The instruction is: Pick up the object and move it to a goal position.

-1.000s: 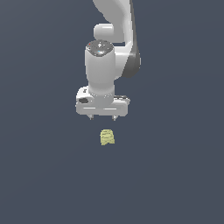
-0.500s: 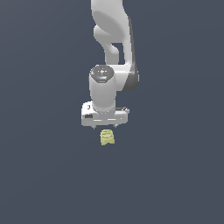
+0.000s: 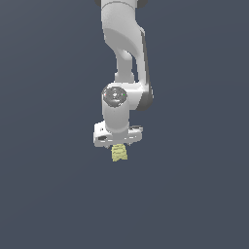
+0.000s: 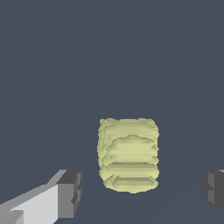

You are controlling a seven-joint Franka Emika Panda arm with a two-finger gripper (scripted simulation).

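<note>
**Pale yellow lump sitting right between the open fingers**

Pale yellow and ridged all the way down, the object [image 3: 119, 152] sits on the dark grey floor [image 3: 194, 194] directly under the white arm [image 3: 124, 58]. From the exterior view you only see the lower part of it poking out below the wrist housing, so it looks like the gripper [image 3: 118, 144] is low over it, right at its top.

The wrist view is way more useful. The object [image 4: 128, 155] fills the middle of the shot, stacked horizontal ridges, kinda bell or barrel shaped. One dark grey fingertip [image 4: 70, 194] is off to one side of it and the other fingertip [image 4: 214, 190] is off to the other side, partly cut by the frame edge. Clear gaps of floor show between each fingertip and the lump, so nothing is touching it. Gripper [image 4: 142, 192] is spread wide, well wider than the object, and holding nothing.

The lump isn't quite centred between the fingers, it's nearer the one with the white body behind it. It looks upright, not tipped over.
</note>
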